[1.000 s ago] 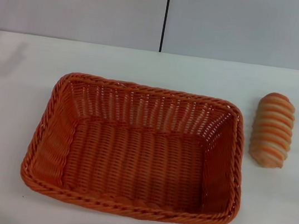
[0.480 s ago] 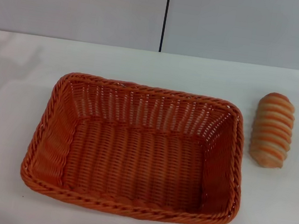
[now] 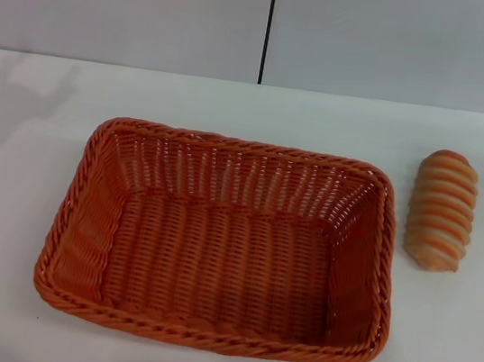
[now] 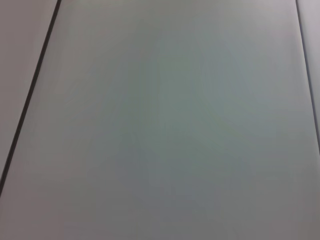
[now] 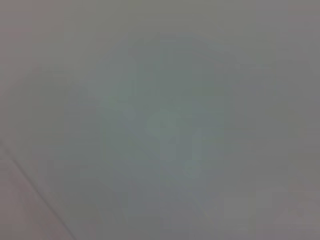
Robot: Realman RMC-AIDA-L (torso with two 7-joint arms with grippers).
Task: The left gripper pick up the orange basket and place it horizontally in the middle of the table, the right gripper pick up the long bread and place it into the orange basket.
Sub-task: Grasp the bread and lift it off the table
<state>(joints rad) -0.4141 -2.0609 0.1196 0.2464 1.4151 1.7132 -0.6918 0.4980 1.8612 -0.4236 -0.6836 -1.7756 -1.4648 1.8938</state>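
The orange basket [image 3: 220, 243] is seen lying on the white table [image 3: 18, 157], roughly central in the head view and a little toward the robot's left, its long side running across the view. It is upright, its mouth is open upward, and nothing is held inside it. The long bread [image 3: 441, 211] is found on the bare tabletop just beside the basket's right end, apart from the rim, with its length pointing away from the robot.

The right gripper is not shown in the head view, and only plain pale surfaces crossed by dark seams are offered by the two wrist views. The left pincer is open, how far the right is open cannot be told, and nothing is gripped; neither basket nor bread is seen to be held.

The basket is judged to lie already much as the task asks, so either the placing is done or the first pick has not been started; this cannot be settled from what is shown. The bread step is clearly not yet done. For it, the right gripper would need to be brought down over the loaf, closed across its narrow width, lifted clear of the braided rim and lowered onto the basket floor.
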